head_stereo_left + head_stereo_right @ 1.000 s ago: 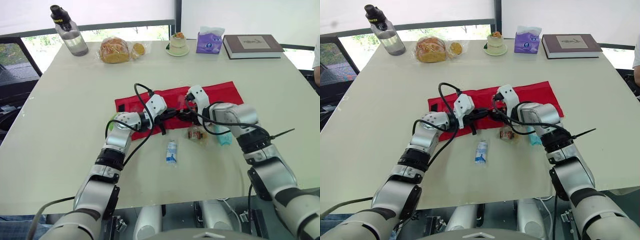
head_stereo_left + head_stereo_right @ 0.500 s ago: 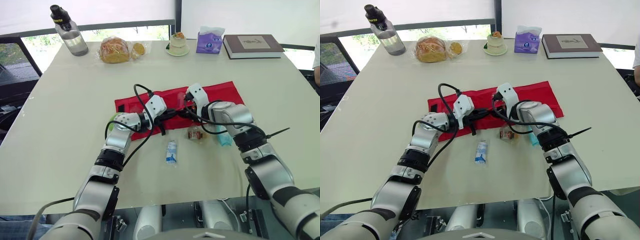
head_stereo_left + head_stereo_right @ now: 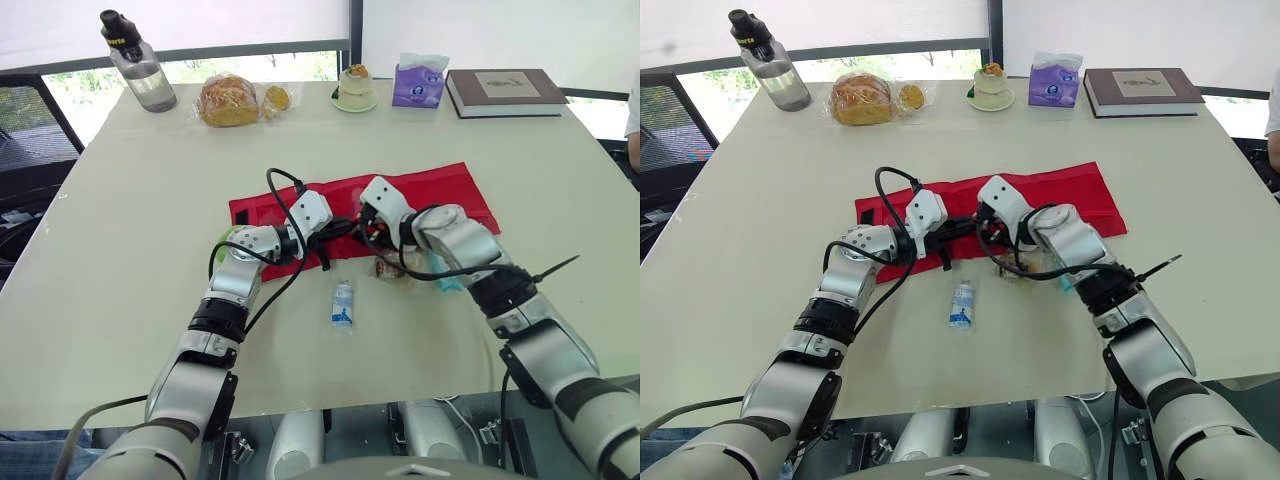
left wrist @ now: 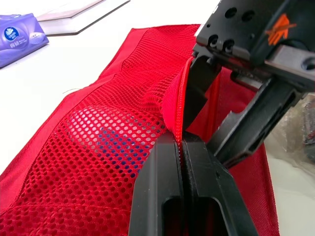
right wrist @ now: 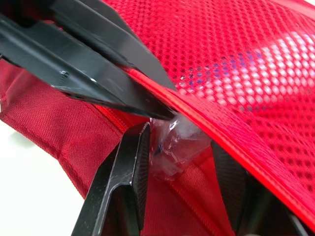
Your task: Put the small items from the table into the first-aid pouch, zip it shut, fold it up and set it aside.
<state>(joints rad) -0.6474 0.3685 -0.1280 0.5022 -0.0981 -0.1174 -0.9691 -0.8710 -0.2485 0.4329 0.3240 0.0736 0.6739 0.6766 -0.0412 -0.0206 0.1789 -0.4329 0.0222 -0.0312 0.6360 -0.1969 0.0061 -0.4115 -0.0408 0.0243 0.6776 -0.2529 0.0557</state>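
Note:
The red first-aid pouch [image 3: 440,190] lies unfolded across the middle of the table. My left gripper [image 3: 335,232] is shut on the zipper edge of its mesh pocket [image 4: 123,132] and holds that edge lifted. My right gripper [image 3: 368,228] meets it from the right, fingers [image 5: 132,169] part open around a small clear-wrapped item [image 5: 172,147] at the pocket's mouth, just under the lifted edge. On the table in front of the pouch lie a small bottle [image 3: 343,303], a brown wrapped item [image 3: 392,267] and a teal item [image 3: 447,275] partly hidden by my right arm.
Along the far edge stand a water bottle [image 3: 138,72], bagged bread [image 3: 232,100], a cupcake on a plate [image 3: 355,88], a purple tissue pack [image 3: 419,82] and a book [image 3: 505,90]. A person's arm [image 3: 634,125] shows at the right edge.
My right gripper has shifted left and turned toward the left gripper, bringing the clear-wrapped item to the pocket opening. The left gripper has held still on the mesh edge.

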